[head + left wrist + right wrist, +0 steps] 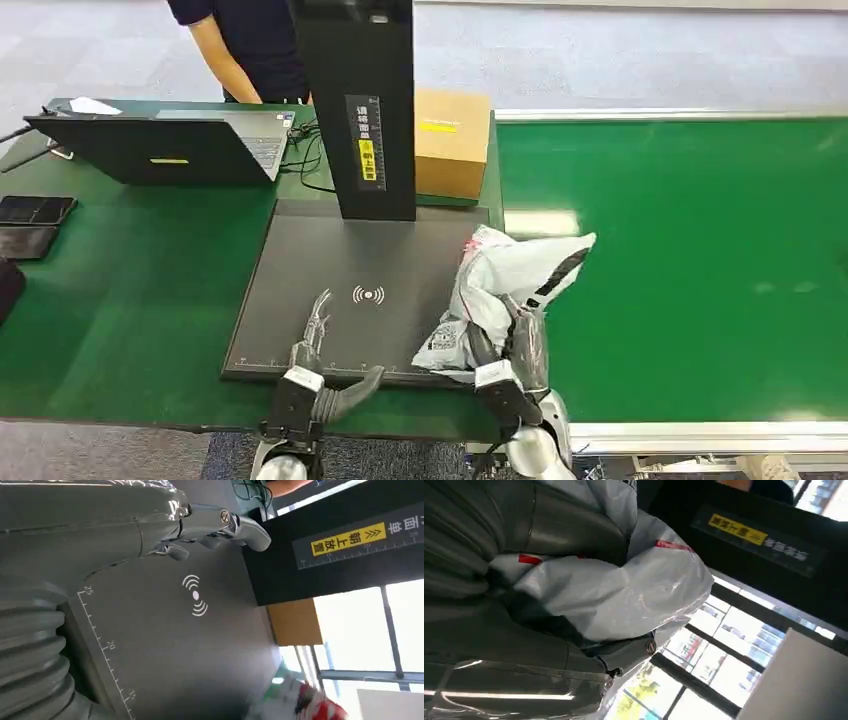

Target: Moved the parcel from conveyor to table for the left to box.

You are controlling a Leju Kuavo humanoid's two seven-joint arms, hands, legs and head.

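Observation:
The parcel [500,285] is a white plastic mailer bag with red marks and a black strip. It sits over the right edge of the dark scanner pad [340,270], partly above the green conveyor [700,250]. My right hand [512,345] grips the parcel from below, fingers wrapped around the bag [624,590]. My left hand [320,345] rests open at the pad's front edge with nothing in it; its fingers [220,527] reach over the pad near the white wireless mark [195,596]. A corner of the parcel [310,705] shows in the left wrist view.
A black scanner post [360,100] stands at the back of the pad, with a brown cardboard box [452,140] behind it. A laptop [170,145] and dark phones [35,215] lie on the green table at left. A person [245,45] stands behind the table.

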